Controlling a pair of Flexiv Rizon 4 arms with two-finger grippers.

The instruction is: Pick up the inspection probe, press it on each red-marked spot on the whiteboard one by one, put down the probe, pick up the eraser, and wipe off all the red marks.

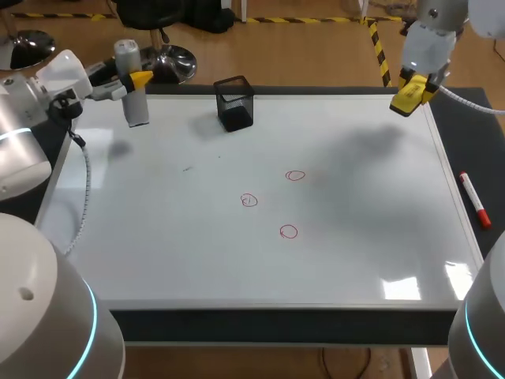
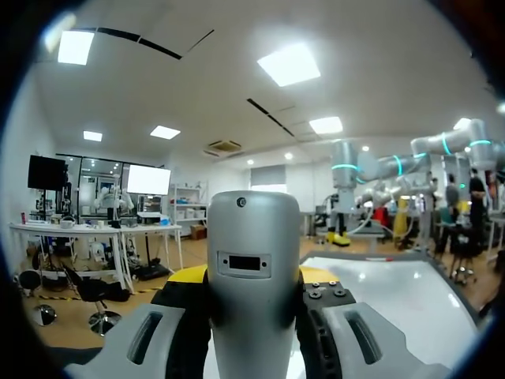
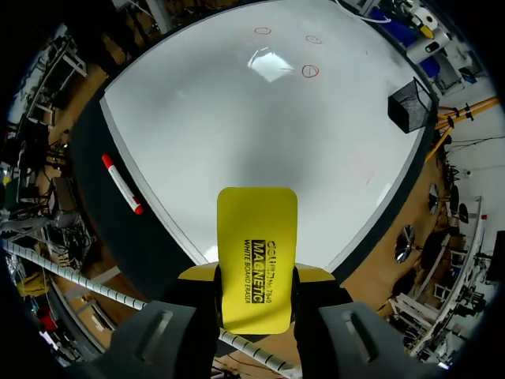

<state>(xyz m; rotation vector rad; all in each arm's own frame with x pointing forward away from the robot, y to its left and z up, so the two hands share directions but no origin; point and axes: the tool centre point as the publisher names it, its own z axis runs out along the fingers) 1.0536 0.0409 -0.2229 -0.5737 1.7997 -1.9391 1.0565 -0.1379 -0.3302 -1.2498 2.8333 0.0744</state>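
So the probe (image 1: 136,93) is upright, pinched between the two fingers of the left gripper (image 1: 140,80), over the far left corner of the whiteboard (image 1: 355,245). In the left wrist view the probe (image 2: 252,268) fills the gap in the left gripper (image 2: 252,278), with a yellow tip pressed on each side, so it's clamped tight. It's a plain grey cylinder with a rounded top and a small dark rectangular slot on its face. Its bottom end is clear of the board. The eraser (image 1: 411,95) is a flat yellow block with black print, gripped by the right gripper (image 1: 416,88) over the far right corner. The right wrist view shows the eraser (image 3: 257,249) sticking out ahead of the fingers of the right gripper (image 3: 256,278). Three red marks (image 1: 289,231), small circles, sit mid-board, well apart from both arms. A black mesh holder (image 1: 235,103) stands at the far edge, and a red marker (image 1: 476,200) lies just off the board's right side.
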